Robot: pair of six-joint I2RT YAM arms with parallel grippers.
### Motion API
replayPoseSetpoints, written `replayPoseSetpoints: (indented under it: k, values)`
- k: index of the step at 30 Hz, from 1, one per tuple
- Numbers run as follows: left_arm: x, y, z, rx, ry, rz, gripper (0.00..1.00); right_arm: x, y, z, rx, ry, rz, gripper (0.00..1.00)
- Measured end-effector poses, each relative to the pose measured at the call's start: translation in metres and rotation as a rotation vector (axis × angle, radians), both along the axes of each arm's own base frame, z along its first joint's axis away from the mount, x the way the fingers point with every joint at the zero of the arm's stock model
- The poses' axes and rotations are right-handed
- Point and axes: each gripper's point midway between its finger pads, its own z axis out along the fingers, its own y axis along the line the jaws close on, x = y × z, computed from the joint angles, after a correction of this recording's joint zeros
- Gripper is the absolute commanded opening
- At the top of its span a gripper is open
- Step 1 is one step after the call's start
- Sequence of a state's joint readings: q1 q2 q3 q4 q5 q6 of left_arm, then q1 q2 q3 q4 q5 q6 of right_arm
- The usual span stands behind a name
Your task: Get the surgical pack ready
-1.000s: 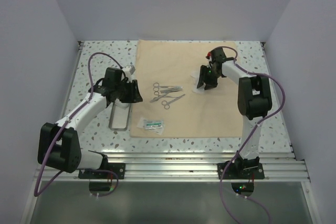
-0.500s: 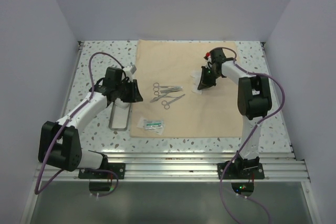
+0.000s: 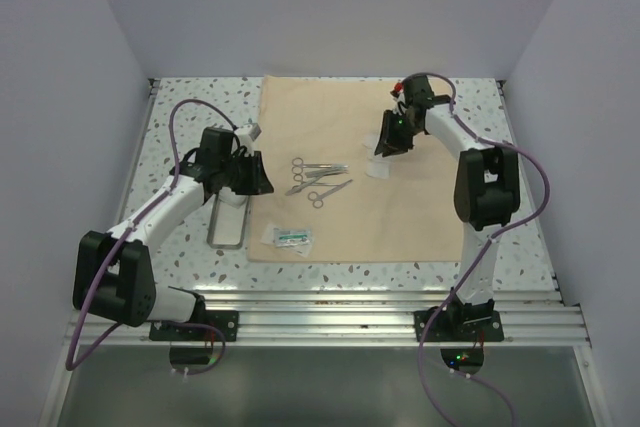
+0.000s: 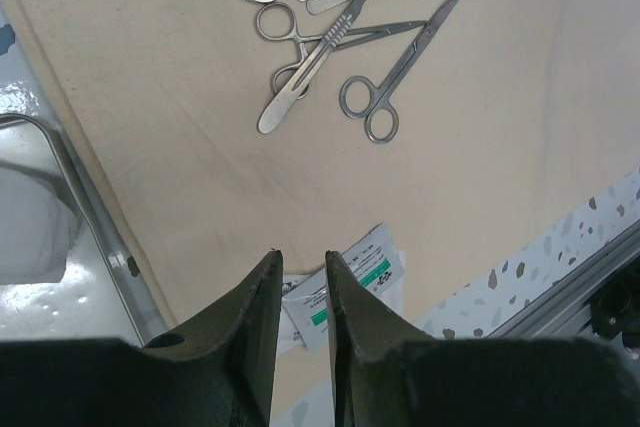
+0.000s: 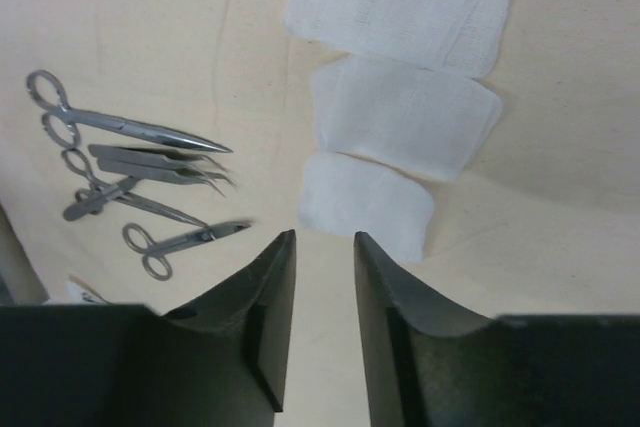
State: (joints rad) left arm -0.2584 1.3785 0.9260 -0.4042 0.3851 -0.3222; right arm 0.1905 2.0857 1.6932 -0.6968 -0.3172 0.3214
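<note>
The beige cloth (image 3: 400,207) lies flat mid-table. Several silver scissor-like instruments (image 3: 316,179) lie on its left part; they also show in the left wrist view (image 4: 340,37) and in the right wrist view (image 5: 130,177). Three white gauze squares (image 5: 405,117) lie in a row on the cloth, seen from above as a white patch (image 3: 380,170). The steel tray (image 3: 228,225) sits left of the cloth, its rim (image 4: 90,197) beside my left gripper. My left gripper (image 3: 262,179) (image 4: 302,255) hovers over the cloth's left edge, slightly open and empty. My right gripper (image 3: 384,149) (image 5: 325,237) hovers just behind the gauze, open and empty.
Two white and green sealed packets (image 3: 290,237) lie at the cloth's near left corner, below my left fingers (image 4: 350,287). Something white (image 4: 30,237) lies in the tray. White walls close in the speckled table (image 3: 180,127) on three sides.
My right gripper has risen and drawn back towards the far edge, uncovering the gauze on the cloth. My left arm has barely moved.
</note>
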Motion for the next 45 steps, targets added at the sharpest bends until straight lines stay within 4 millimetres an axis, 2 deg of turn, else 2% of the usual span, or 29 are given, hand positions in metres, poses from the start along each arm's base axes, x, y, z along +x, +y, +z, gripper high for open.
replayPoseSetpoints:
  k: [6,12,21,23,27,32,36,38,42,45]
  values:
    - [-0.001,-0.001,-0.001,-0.005,0.006,-0.006,0.28,-0.007,-0.017,-0.008,-0.095,0.03,-0.011,0.45]
    - [-0.001,-0.002,-0.003,-0.007,0.014,-0.009,0.28,-0.009,-0.023,-0.018,-0.133,0.043,-0.005,0.45]
    - [-0.002,-0.003,-0.003,-0.014,0.017,-0.016,0.28,-0.018,-0.028,-0.051,-0.165,0.112,0.011,0.45]
    - [-0.002,-0.003,-0.003,-0.014,0.017,-0.017,0.28,-0.019,-0.027,-0.053,-0.165,0.116,0.013,0.44]
    - [-0.003,-0.004,-0.003,-0.017,0.018,-0.02,0.29,-0.018,-0.028,-0.053,-0.166,0.113,0.015,0.36]
    - [-0.003,-0.004,-0.003,-0.019,0.019,-0.02,0.29,-0.018,-0.027,-0.054,-0.166,0.109,0.019,0.22]
    - [-0.003,-0.004,-0.003,-0.018,0.02,-0.021,0.29,-0.019,-0.025,-0.056,-0.168,0.111,0.028,0.04]
    - [-0.004,-0.004,-0.004,-0.018,0.022,-0.021,0.32,-0.02,-0.023,-0.056,-0.168,0.113,0.032,0.0]
    - [-0.004,-0.004,-0.005,-0.018,0.024,-0.02,0.42,-0.023,-0.015,-0.055,-0.169,0.115,0.051,0.0]
    - [-0.003,-0.004,-0.004,-0.019,0.019,-0.02,0.49,-0.025,0.0,-0.05,-0.16,0.108,0.081,0.0]
